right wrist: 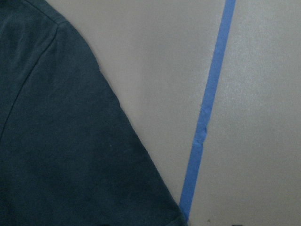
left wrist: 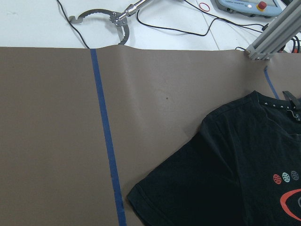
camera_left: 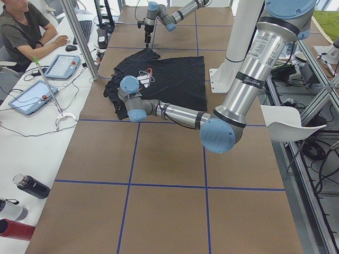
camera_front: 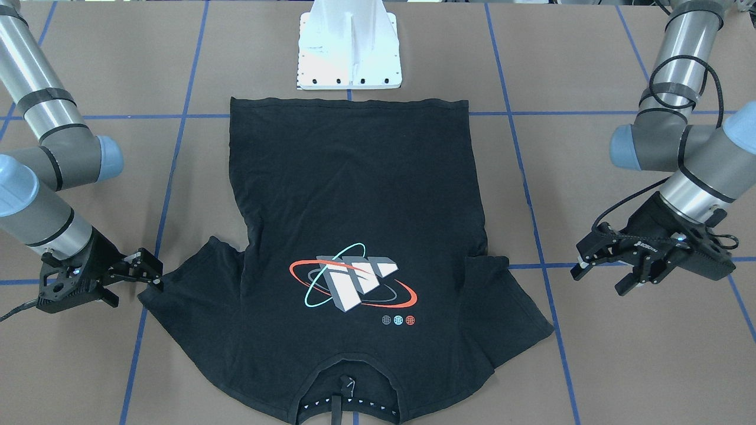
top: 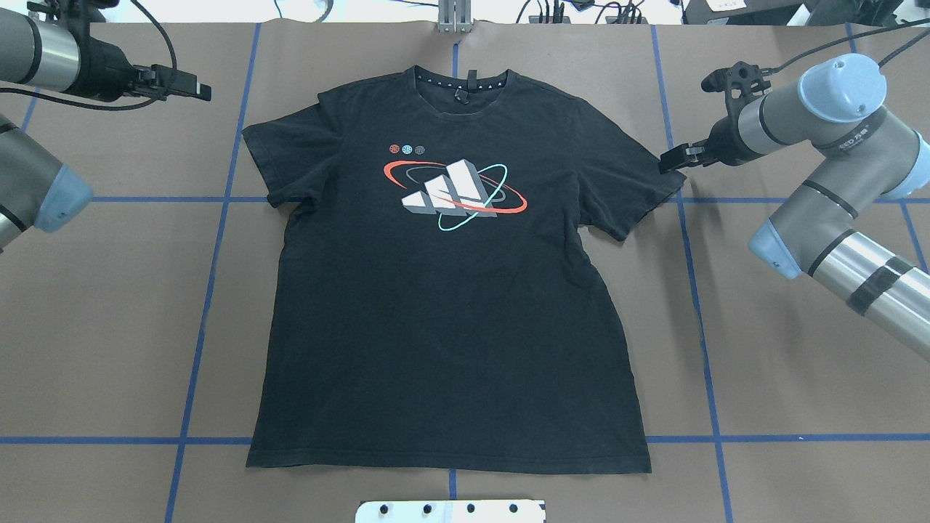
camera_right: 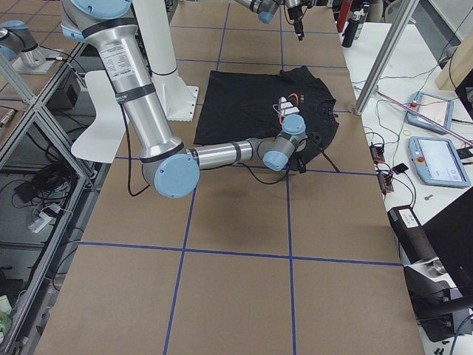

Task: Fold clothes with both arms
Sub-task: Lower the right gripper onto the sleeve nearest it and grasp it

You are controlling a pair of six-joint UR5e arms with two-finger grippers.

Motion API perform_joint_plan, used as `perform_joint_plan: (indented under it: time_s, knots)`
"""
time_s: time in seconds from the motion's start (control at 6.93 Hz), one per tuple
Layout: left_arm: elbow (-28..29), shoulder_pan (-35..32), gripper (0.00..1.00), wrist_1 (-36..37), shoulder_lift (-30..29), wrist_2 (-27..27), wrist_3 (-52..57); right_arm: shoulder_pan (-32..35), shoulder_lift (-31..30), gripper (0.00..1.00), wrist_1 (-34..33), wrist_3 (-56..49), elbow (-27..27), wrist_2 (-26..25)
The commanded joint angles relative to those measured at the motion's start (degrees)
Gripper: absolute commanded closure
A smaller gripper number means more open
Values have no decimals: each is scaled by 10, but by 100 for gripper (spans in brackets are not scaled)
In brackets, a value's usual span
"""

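Note:
The black T-shirt (camera_front: 354, 189) (top: 450, 305) lies flat on the brown table, print side up, with its collar at the far edge from the robot's base and both sleeves spread. My right gripper (camera_front: 134, 290) (top: 672, 158) is open and low, with one fingertip at the outer hem of the sleeve on its side. The right wrist view shows that sleeve (right wrist: 61, 141) close up beside a blue tape line. My left gripper (camera_front: 602, 280) (top: 190, 87) is open and holds nothing, hovering clear of the other sleeve (left wrist: 188, 188), out to its side near the collar end.
The white pedestal base (camera_front: 351, 53) stands just behind the shirt's bottom hem. Blue tape lines (top: 211, 290) grid the table. A side bench beyond the collar end holds tablets (camera_left: 61, 66), cables and bottles (camera_left: 32, 185), and a person (camera_left: 21, 32) sits there.

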Motion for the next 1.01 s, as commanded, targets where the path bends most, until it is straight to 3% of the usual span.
perform_joint_plan:
  time_s: [0.0,0.58,0.87]
  knots:
    - [0,2,1,0,0,0,0,-4,16,15,0,-2,-23,-1]
    - [0,2,1,0,0,0,0,-7,20,27,0,-2,-38,0]
    - [-1,2,1,0,-1,0,0,-7,21,38,0,0,-38,2]
